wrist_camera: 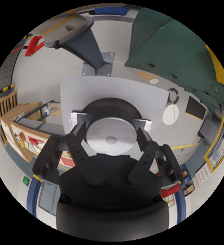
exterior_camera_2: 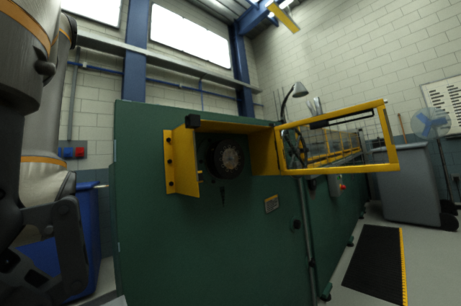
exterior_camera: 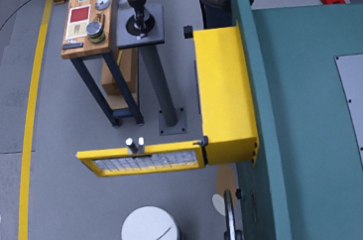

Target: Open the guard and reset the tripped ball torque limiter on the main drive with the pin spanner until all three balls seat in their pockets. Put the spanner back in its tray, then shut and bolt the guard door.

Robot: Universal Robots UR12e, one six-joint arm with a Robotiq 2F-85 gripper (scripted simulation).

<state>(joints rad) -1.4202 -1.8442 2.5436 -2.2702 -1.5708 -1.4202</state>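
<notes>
The pin spanner, a round silver-capped tool, sits in its dark tray on a grey pedestal plate left of the green machine. My gripper is directly over it, open, with a finger on either side of the silver cap and nothing held. The yellow guard door stands swung wide open on its hinge, mesh panel facing out. Inside the yellow guard housing the dark round torque limiter is exposed on the machine's side.
A wooden workbench with tools and cards stands just left of the pedestal, whose post is bolted to the floor. A white round bin sits below the open door. A handwheel projects from the machine.
</notes>
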